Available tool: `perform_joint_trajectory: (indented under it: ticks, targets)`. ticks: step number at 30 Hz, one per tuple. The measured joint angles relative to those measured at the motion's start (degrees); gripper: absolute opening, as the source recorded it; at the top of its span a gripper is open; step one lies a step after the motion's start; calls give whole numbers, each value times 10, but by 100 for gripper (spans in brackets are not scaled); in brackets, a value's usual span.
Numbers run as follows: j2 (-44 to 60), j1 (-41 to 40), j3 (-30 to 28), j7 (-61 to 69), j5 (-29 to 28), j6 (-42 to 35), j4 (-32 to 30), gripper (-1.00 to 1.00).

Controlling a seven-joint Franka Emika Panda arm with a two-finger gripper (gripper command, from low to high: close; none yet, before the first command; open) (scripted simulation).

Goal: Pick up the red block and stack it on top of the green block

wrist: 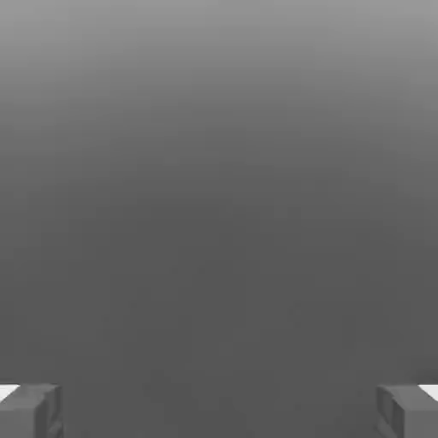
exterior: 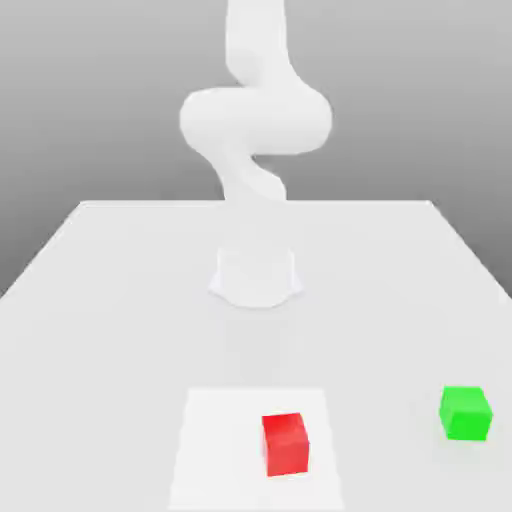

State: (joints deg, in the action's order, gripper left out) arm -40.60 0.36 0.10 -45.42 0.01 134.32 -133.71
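A red block [exterior: 286, 443] sits on the white table [exterior: 100, 300] near its front edge, on a paler square patch [exterior: 220, 440]. A green block [exterior: 465, 412] rests on the table toward the exterior view's right, well apart from the red one. In the hand view my gripper [wrist: 219, 411] is open, its two grey fingertips [wrist: 30, 411] far apart, with nothing between them and only plain grey background beyond. The white arm [exterior: 255, 120] rises from its base [exterior: 255, 275] at the table's middle and curls upward past the picture's top edge.
The arm's round base stands at the centre of the table, behind the two blocks. The table's edges run along the back and slant down both sides of the exterior view.
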Motion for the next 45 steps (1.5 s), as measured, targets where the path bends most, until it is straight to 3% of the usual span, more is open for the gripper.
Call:
perform_joint_trajectory:
  ticks: [21,27,28,35,40,45]
  targets:
    - [440,27,13,32,-3,214,-162,0]
    - [564,31,9,29,-11,310,-157,0]
    - [580,32,8,28,-12,323,-155,-100]
    - [581,31,9,27,-13,324,-155,-100]
    - [491,26,15,31,-8,247,-168,-100]
    - [461,95,82,74,-14,198,-150,-100]
